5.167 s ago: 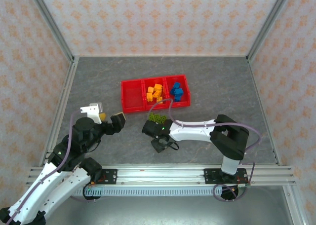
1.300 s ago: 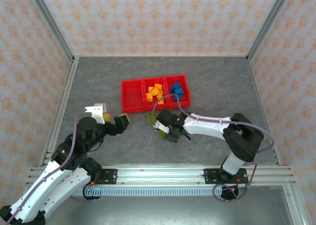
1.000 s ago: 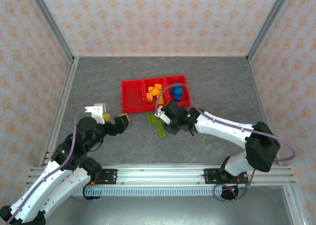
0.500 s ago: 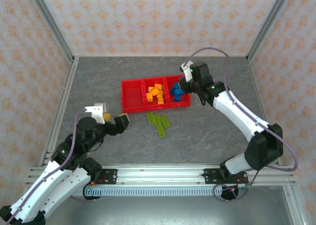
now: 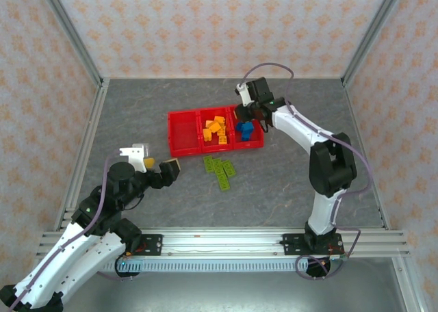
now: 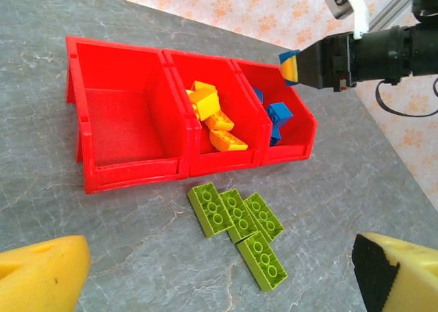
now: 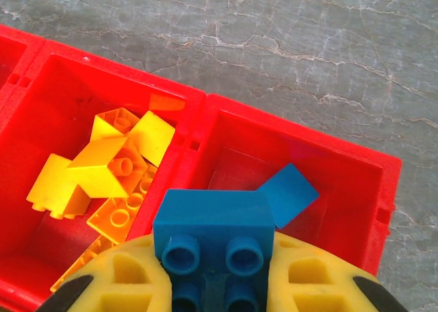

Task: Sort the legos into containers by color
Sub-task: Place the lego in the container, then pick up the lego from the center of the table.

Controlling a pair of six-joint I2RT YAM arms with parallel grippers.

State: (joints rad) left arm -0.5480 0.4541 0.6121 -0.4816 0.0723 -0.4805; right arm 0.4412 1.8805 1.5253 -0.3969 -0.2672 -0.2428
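The red containers point(image 5: 183, 131) form one three-bin tray at mid-table. Orange-yellow legos point(image 5: 215, 129) fill the middle bin, and blue legos point(image 5: 246, 129) lie in the right bin. Several olive green legos point(image 5: 220, 170) lie side by side on the table just in front of the tray. My right gripper point(image 5: 245, 111) hovers over the tray's far edge, shut on a blue lego point(image 7: 212, 223) above the right bin point(image 7: 342, 182). My left gripper point(image 5: 156, 165) is open and empty at the front left, its yellow fingertips point(image 6: 41, 271) spread wide before the green legos point(image 6: 236, 219).
The tray's left bin point(image 6: 126, 117) holds nothing. Patterned walls and metal frame rails point(image 5: 82, 154) enclose the grey table. Bare tabletop lies to the right of the tray and behind it.
My right arm has swung from beside the green legos up to the tray, then slightly left along its far edge. The left arm has stayed put.
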